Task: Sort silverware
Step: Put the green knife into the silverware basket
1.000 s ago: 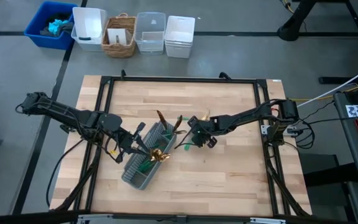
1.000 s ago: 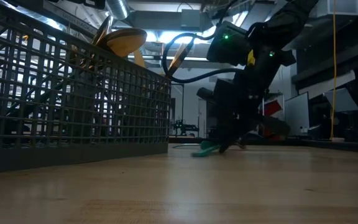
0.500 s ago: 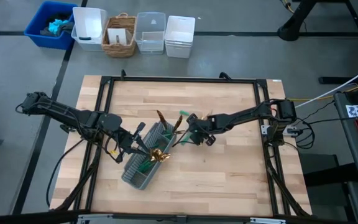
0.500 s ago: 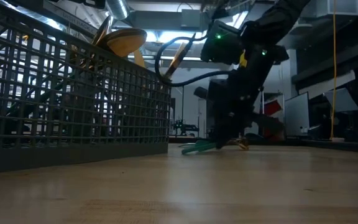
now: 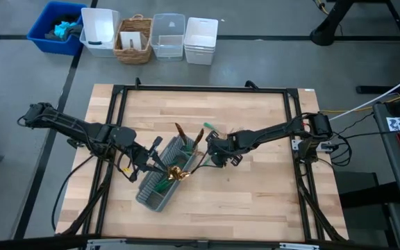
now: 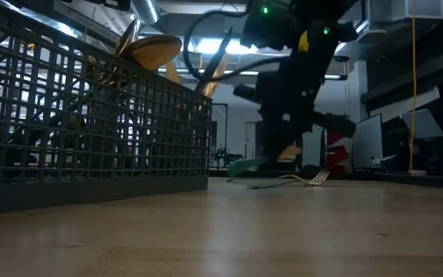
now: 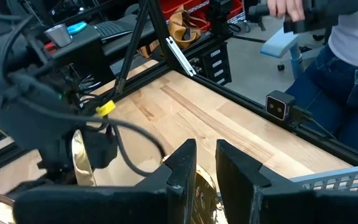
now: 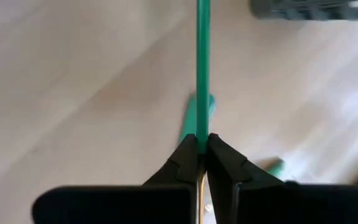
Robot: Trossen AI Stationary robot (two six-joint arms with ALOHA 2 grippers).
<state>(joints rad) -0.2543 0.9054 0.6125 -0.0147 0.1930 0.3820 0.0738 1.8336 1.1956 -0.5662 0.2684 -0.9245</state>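
The right claw (image 5: pixel 212 154) has drifted toward the caddy (image 5: pixel 160 177), now pinching a green-handled utensil (image 8: pixel 202 68), probably a fork; the left claw (image 7: pixel 205 163), nearly pressed together, hovers over the caddy mid-desk.

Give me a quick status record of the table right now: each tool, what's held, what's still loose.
right tool: shut on green handle of one piece, just right of the caddy
left tool: over the caddy, narrow gap between fingers, nothing seen held
caddy: grey mesh, lying slantwise left of table centre, gold heads sticking out
loose on table: fork near the right tool; another green handle under it
person: beyond the table's edge
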